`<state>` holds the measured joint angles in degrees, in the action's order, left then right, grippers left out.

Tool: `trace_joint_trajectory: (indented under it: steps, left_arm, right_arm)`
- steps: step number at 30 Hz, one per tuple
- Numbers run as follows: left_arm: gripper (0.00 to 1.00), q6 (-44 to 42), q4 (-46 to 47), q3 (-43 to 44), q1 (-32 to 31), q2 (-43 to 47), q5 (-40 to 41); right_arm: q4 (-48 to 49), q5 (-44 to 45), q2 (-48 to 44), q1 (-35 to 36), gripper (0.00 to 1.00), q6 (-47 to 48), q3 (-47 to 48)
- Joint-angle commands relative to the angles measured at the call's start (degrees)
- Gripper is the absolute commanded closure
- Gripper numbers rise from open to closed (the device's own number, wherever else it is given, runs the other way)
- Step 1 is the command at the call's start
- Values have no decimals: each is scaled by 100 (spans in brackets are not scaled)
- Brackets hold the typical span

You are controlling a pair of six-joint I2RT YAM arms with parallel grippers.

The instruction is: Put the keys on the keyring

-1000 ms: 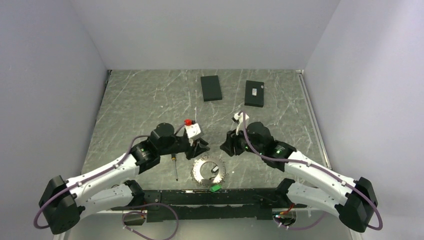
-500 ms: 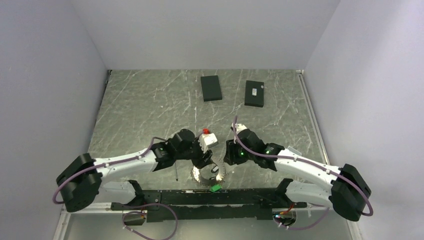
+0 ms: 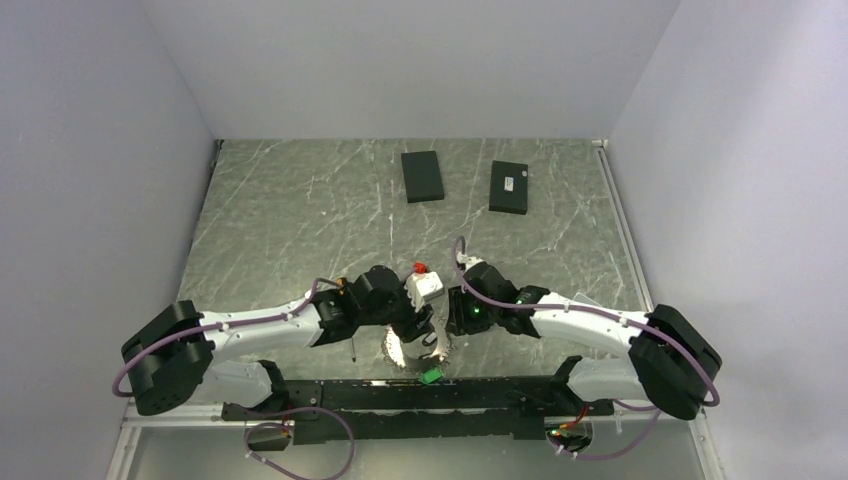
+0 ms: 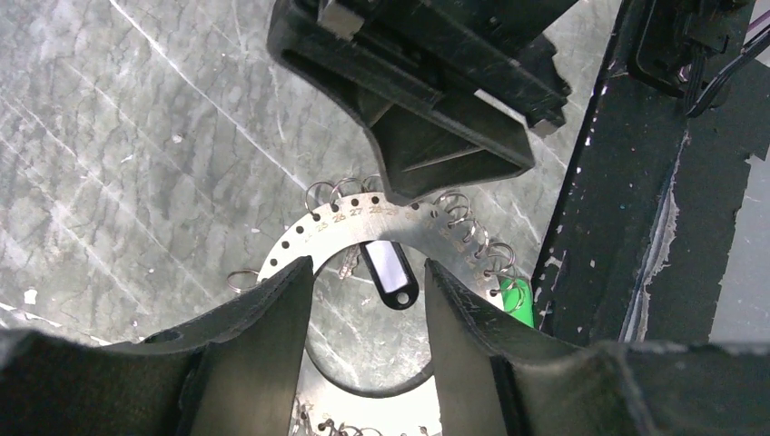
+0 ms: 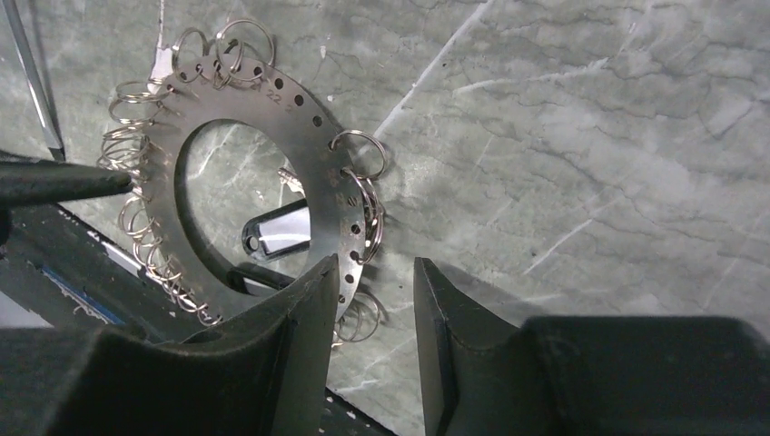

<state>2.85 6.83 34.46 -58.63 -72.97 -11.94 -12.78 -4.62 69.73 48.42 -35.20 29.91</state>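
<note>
The keyring (image 3: 412, 352) is a flat grey ring with numbered holes, many small wire rings and a green tag (image 3: 432, 376); it lies on the table near the front. One key with a black head (image 4: 389, 271) lies inside the ring's hole, its short silver blade (image 4: 348, 262) beside it. My left gripper (image 4: 368, 272) is open and empty, just above the hole of the keyring (image 4: 318, 229). My right gripper (image 5: 377, 268) is open and empty, with its left finger over the rim of the keyring (image 5: 320, 177). The key (image 5: 277, 234) also shows there. The two grippers almost meet.
A black-and-yellow screwdriver (image 3: 352, 343) lies left of the ring. Two flat black boxes (image 3: 422, 176) (image 3: 509, 187) lie at the back. A black rail (image 3: 400, 395) runs along the front edge, close to the ring. White walls close in the table.
Both arms have moved inward and down to the keyring. The left gripper has come down over the ring; the right gripper has moved left to the ring's rim.
</note>
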Motion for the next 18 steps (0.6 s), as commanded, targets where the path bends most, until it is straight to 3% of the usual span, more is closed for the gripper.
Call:
trace_joint_trajectory:
  steps: [1, 7, 18]
  left_arm:
    - [47, 139, 122, -8, -125, 68, 151]
    - [47, 127, 167, -152, -149, 214, 246]
    - [49, 169, 134, -150, -217, 260, 255]
  right_arm:
    - [476, -289, 218, 18, 61, 47, 93]
    - [734, -409, 234, 18, 62, 105, -99]
    - [769, 147, 459, -6, 74, 253, 120]
